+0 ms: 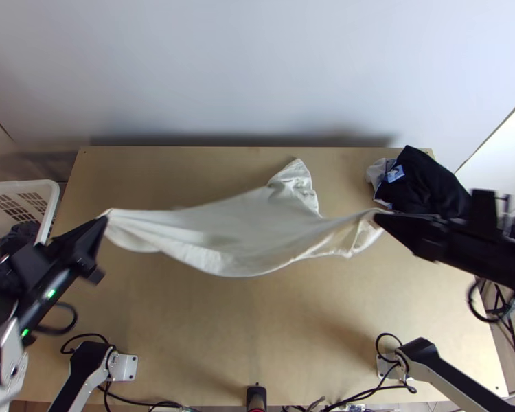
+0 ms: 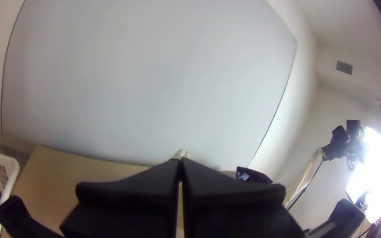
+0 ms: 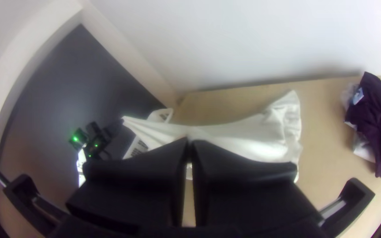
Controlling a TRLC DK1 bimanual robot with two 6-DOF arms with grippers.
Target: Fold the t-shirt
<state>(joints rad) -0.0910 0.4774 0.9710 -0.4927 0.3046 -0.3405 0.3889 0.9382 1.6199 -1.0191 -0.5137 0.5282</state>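
A cream-white t-shirt (image 1: 237,230) hangs stretched between both grippers in the top view, sagging in the middle, with one bunched part lying farther back on the table. My left gripper (image 1: 105,218) is shut on its left end; in the left wrist view the left gripper (image 2: 180,162) has its fingers together. My right gripper (image 1: 378,217) is shut on the other end, and the right wrist view shows the right gripper (image 3: 189,143) closed, with the t-shirt (image 3: 261,136) spreading out beyond it.
A dark garment pile (image 1: 426,182) with some white cloth lies at the table's back right corner. A white basket (image 1: 51,206) with dark cloth inside stands beyond the left edge of the wooden table (image 1: 257,343). A pale wall rises behind.
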